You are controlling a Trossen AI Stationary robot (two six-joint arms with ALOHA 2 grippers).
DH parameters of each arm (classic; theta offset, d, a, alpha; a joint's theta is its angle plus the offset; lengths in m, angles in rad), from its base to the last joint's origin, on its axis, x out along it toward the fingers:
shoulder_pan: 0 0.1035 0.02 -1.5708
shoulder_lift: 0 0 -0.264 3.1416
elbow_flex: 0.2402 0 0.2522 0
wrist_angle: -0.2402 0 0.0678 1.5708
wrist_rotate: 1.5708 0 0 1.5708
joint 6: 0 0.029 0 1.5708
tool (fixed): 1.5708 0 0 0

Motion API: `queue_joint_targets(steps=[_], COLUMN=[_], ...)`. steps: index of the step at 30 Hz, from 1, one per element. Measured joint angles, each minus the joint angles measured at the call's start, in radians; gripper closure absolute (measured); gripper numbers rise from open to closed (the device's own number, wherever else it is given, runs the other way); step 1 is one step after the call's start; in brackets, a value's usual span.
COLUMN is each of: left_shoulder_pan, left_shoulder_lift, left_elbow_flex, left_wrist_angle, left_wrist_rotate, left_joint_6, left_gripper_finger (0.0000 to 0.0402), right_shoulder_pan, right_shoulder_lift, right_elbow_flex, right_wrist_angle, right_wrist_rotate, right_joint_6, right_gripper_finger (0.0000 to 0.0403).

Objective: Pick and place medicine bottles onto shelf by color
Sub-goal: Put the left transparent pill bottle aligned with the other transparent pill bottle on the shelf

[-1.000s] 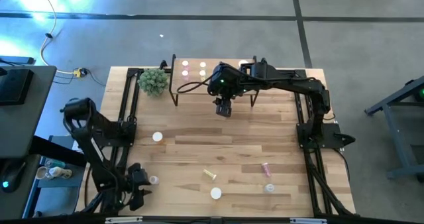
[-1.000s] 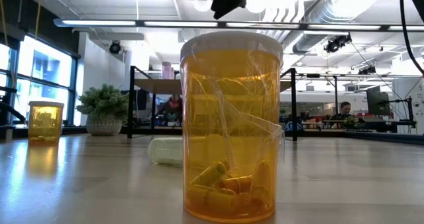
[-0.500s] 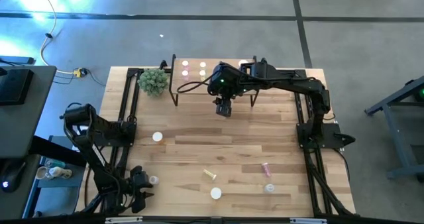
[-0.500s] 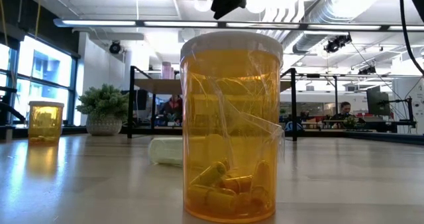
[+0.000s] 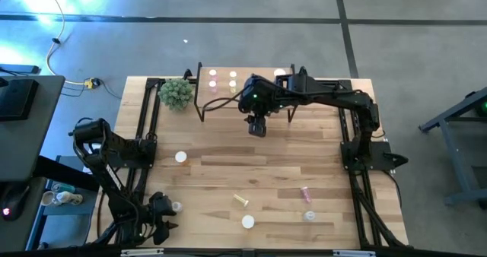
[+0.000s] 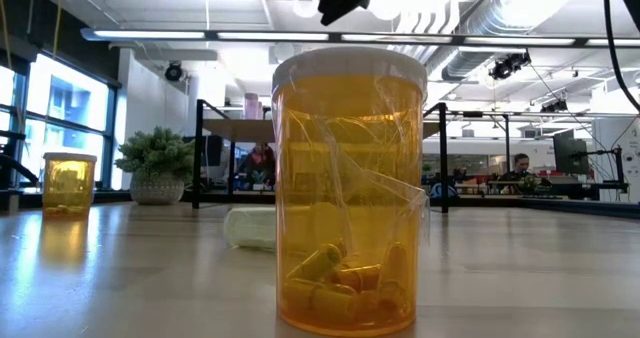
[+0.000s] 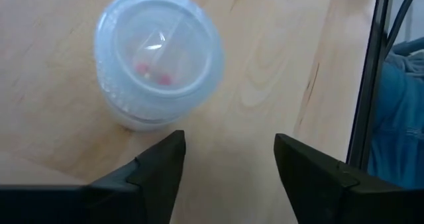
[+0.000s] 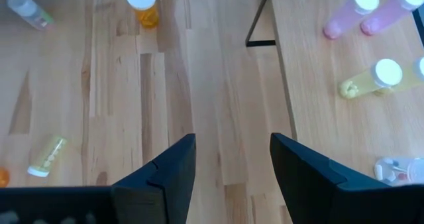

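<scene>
The left end effector (image 7: 228, 159) sits low at the near left corner of the bench (image 5: 228, 173), its two fingers spread apart with nothing between them. Just beyond its fingertips stands a pale blue pill bottle (image 7: 158, 58), upright, white cap (image 7: 159, 48) toward the wrist camera, a few pink pills visible through it. From above, that same bottle (image 5: 176, 207) shows as a small white dot just beside the left end effector (image 5: 158, 210), apart from it and not gripped.

The right end effector (image 5: 257, 125) hangs over the bench just in front of the shelf (image 5: 221, 90), fingers parted and carrying nothing. In its wrist view the shelf's light-wood top (image 8: 318, 71) holds two pink bottles (image 8: 344, 15) standing side by side near one end, two yellow-green bottles (image 8: 368, 79) beside them, and a clear bottle (image 8: 397, 169) at the frame's margin.

Loose on the bench are an orange bottle (image 5: 181, 157) standing toward the left, a yellow-green bottle (image 5: 240, 201) lying on its side near the middle, a white-capped orange one (image 5: 248, 222) by the front edge, a pink bottle (image 5: 305, 192) lying down, and a clear one (image 5: 309, 216) near it. A small potted plant (image 5: 176, 93) stands at the shelf's left end.

At bench level, a large orange bottle (image 6: 349, 188) with a few capsules at the bottom fills the view.
</scene>
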Motion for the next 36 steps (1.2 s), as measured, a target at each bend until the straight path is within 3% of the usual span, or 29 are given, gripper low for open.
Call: queue_joint_targets(steps=[12, 20, 28, 36], left_shoulder_pan=[0.018, 0.040, 0.040, 0.042], left_shoulder_lift=[0.000, -0.080, -0.101, -0.101], left_elbow_flex=[-0.001, -0.011, -0.009, -0.008], left_wrist_angle=[-0.017, -0.072, -0.168, -0.156], left_wrist_rotate=[0.002, 0.054, 0.098, 0.050], left_joint_6=[0.048, 0.139, 0.062, 0.077], left_gripper_finger=[0.0187, 0.0211, 0.0233, 0.0238], right_shoulder_pan=[0.004, 0.003, 0.004, 0.004], right_shoulder_lift=[0.000, 0.000, 0.000, 0.000], right_elbow_flex=[0.000, 0.000, 0.000, 0.000], right_wrist_angle=[0.000, 0.000, -0.009, -0.015], right_wrist_rotate=[0.000, 0.000, 0.000, 0.000], right_joint_6=[0.007, 0.007, 0.008, 0.017], right_gripper_finger=[0.0217, 0.0217, 0.0217, 0.0217])
